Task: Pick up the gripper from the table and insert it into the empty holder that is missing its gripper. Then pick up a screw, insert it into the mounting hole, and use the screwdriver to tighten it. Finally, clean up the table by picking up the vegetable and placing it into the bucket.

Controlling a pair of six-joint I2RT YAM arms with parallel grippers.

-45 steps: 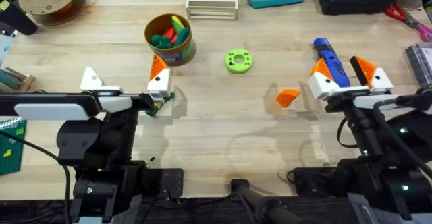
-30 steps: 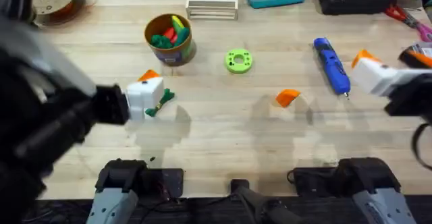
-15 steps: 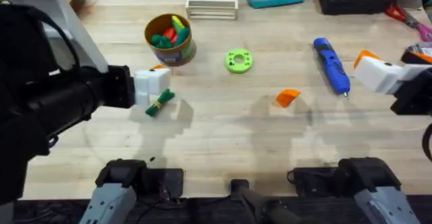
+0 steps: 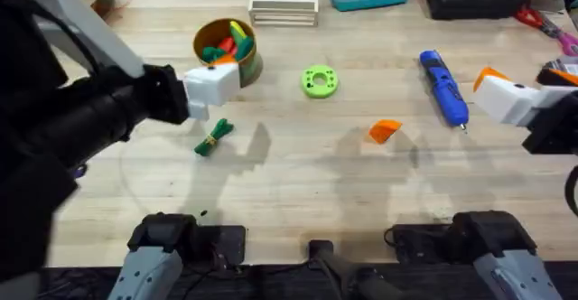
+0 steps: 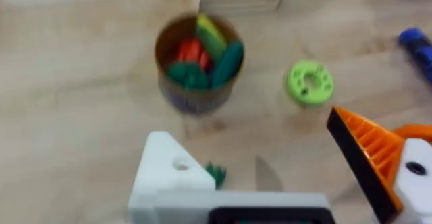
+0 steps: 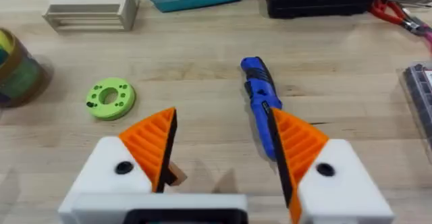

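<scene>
Both hands hang released: left hand [image 5: 270, 183] near the bucket [image 4: 226, 51], right hand [image 6: 219, 146] over the screwdriver [image 6: 260, 99].

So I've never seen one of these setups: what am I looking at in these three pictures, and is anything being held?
Two robot arms work at a wooden table. One camera looks down from above; the other two ride on the wrists. The left hand and the right hand are both open, holding nothing. On the table lie a small orange plastic wedge, a lime-green round plastic ring, a blue pen-shaped screwdriver and a dark-green leafy toy vegetable. A tan round bucket already holds coloured toy foods.
</scene>
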